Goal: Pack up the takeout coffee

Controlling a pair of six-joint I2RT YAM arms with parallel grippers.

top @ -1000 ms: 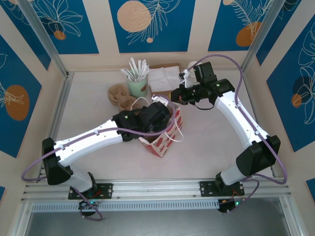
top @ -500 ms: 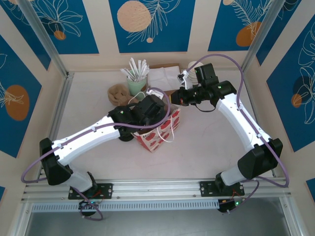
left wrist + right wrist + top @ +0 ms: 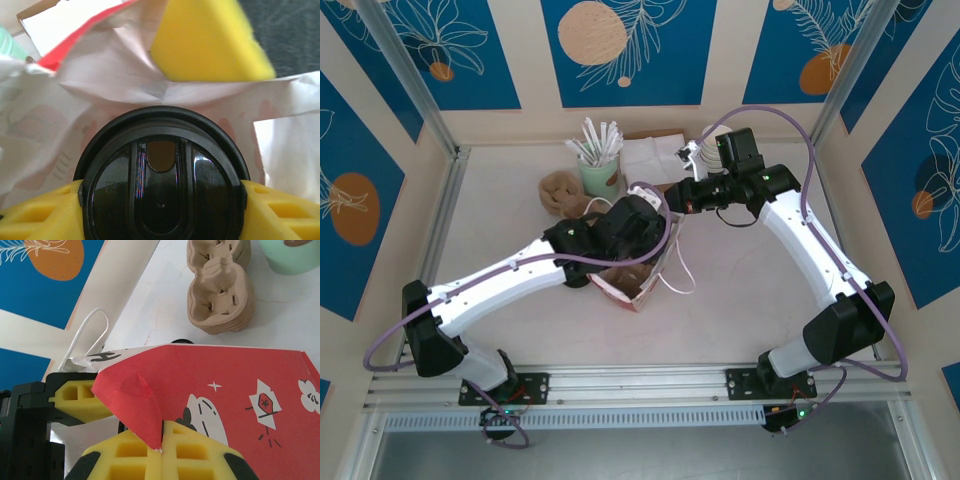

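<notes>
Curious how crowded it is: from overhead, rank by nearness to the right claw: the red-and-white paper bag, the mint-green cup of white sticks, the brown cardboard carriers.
From the right gripper:
1. the red-and-white paper bag, its rim pinched in the gripper.
2. the mint-green cup of white sticks, to the left, near the back.
3. the brown cardboard carriers, farther left.

The left arm and the right arm have white links, black joints and black bases. A purple cable loops along each. The fingers are yellow, with square hollow cells.
</notes>
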